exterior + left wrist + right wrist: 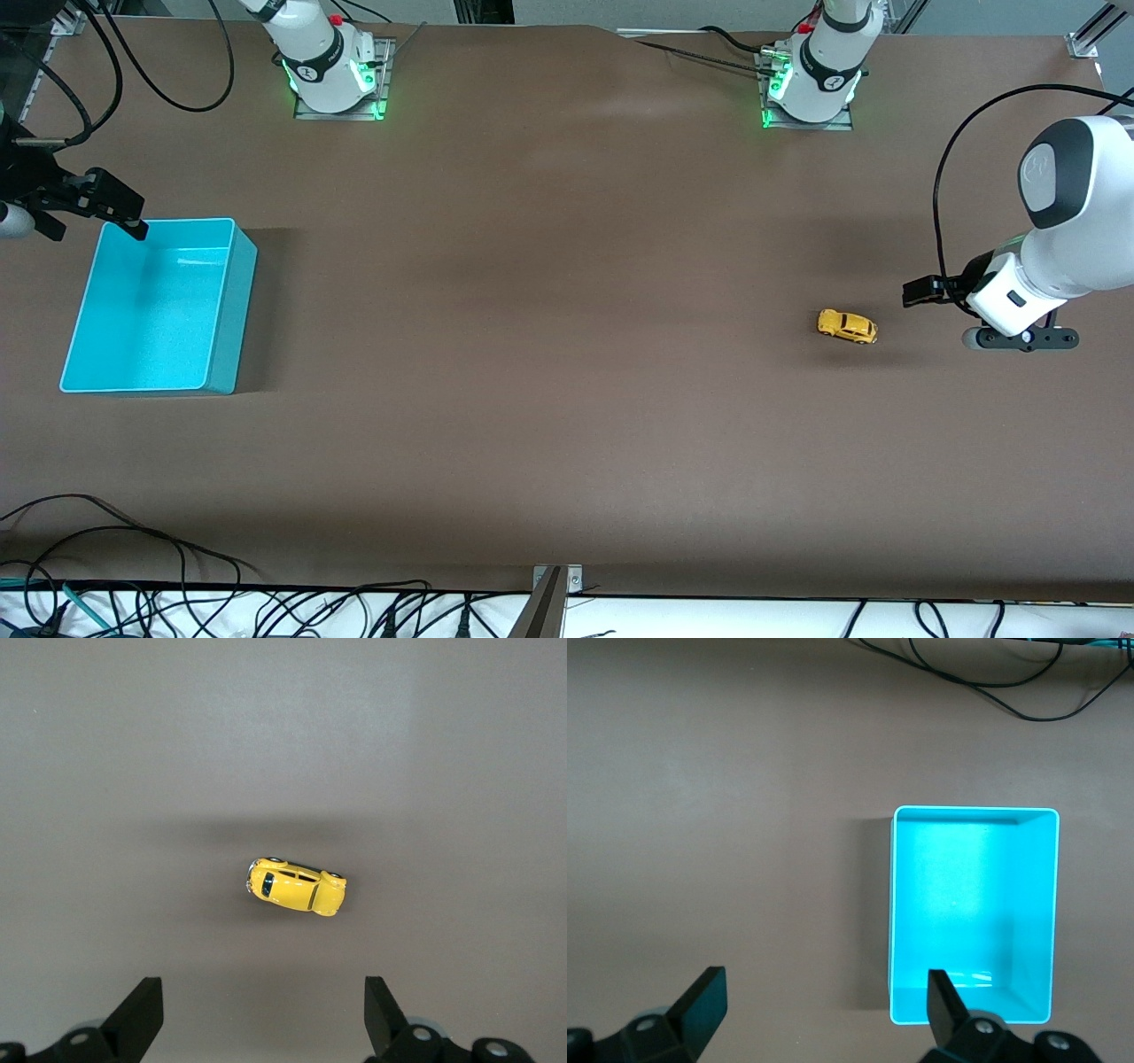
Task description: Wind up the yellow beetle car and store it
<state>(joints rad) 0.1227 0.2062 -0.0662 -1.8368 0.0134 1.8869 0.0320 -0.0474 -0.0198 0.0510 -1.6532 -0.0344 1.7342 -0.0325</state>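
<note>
Tiny yellow beetle-shaped toy car [847, 326] [295, 886] with dark windows, resting on its wheels on the brown tabletop [549, 372], toward the left arm's end. Well apart from the rectangular turquoise plastic bin [158, 306] [973, 914] at the right arm's end. Left claw [921, 291] [263, 1019] up in the air beside the car, fingers spread wide, holding nothing. Right claw [115, 206] [824, 1010] over the bin's corner, fingers likewise apart, nothing between them.

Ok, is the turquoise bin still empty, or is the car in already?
Empty. The turquoise bin shows only its bare floor, and the yellow beetle car sits on the table toward the left arm's end.
</note>
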